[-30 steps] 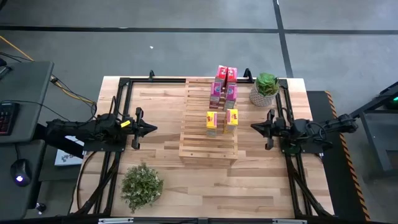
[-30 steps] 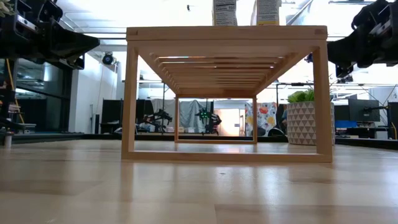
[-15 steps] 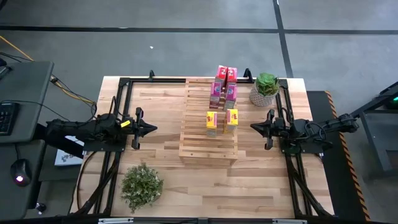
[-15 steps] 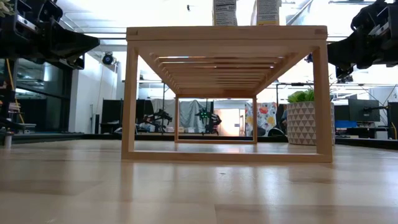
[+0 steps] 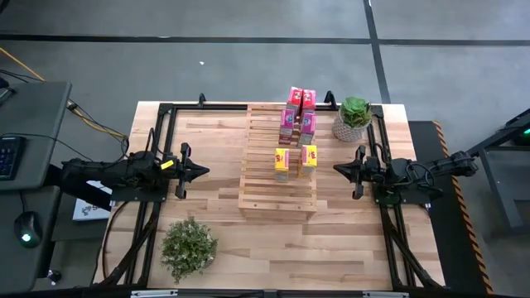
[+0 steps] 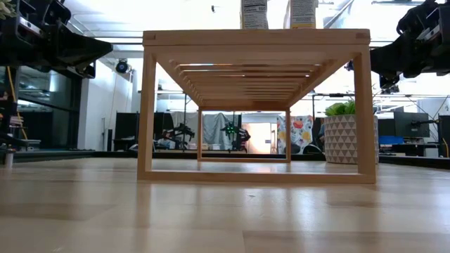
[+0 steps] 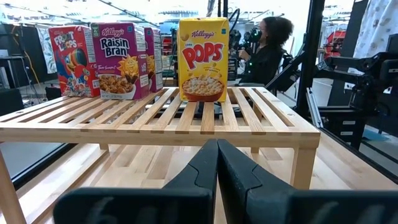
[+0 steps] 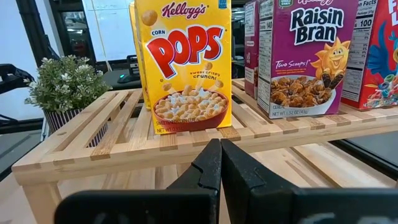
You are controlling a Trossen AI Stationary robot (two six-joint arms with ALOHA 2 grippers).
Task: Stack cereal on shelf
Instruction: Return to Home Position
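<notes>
Cereal (image 5: 282, 162) stands on the shelf (image 5: 277, 195) — left gripper (image 5: 206, 170) and right gripper (image 5: 336, 168) flank it, both closed, empty.

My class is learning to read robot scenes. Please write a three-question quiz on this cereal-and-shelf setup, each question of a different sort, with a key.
1. How many yellow cereal boxes stand on the shelf? A one, B two, C four.
2. True or false: the left arm and right arm sit on opposite sides of the shelf, jaws shut and empty.
3. Fill in: the yellow boxes' front reads Corn ___.
Key: 1 B; 2 true; 3 Pops.
</notes>
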